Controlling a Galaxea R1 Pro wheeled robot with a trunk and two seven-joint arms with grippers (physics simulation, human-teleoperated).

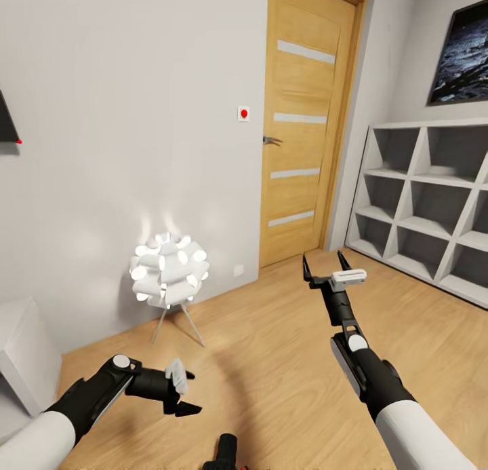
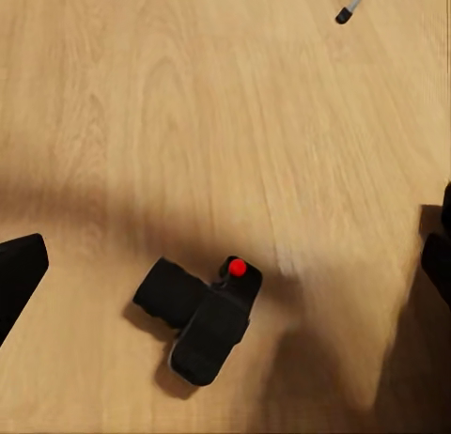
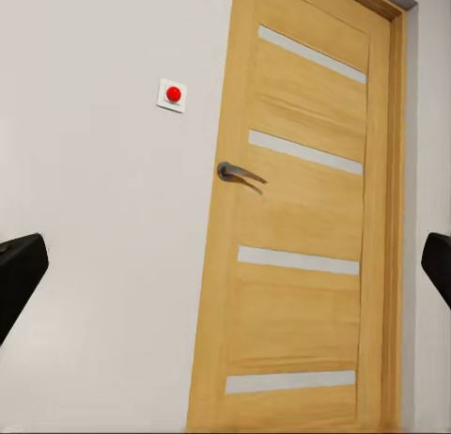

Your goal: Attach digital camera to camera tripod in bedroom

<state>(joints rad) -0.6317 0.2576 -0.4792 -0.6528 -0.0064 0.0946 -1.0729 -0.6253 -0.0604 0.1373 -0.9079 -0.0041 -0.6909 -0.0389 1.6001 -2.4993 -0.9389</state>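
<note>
The digital camera (image 2: 202,312), black with a stubby lens and a red button on top, lies on the light wood floor; its top edge also peeks in at the bottom of the head view (image 1: 227,451). My left gripper (image 1: 189,392) hangs open above it and points down, its fingers (image 2: 19,274) spread wide on either side with nothing between them. My right gripper (image 1: 323,256) is open and empty, held up towards the oak door (image 1: 305,124). The camera tripod is out of view but for one leg. A thin silver leg with a black foot (image 2: 346,13) crosses one corner; it belongs to the tripod.
A glowing white ball lamp (image 1: 169,272) on thin legs stands by the grey wall. White cube shelves (image 1: 427,199) line the right wall under a dark picture (image 1: 464,53). A white box (image 1: 24,355) sits at the left. A red switch (image 1: 243,113) is beside the door.
</note>
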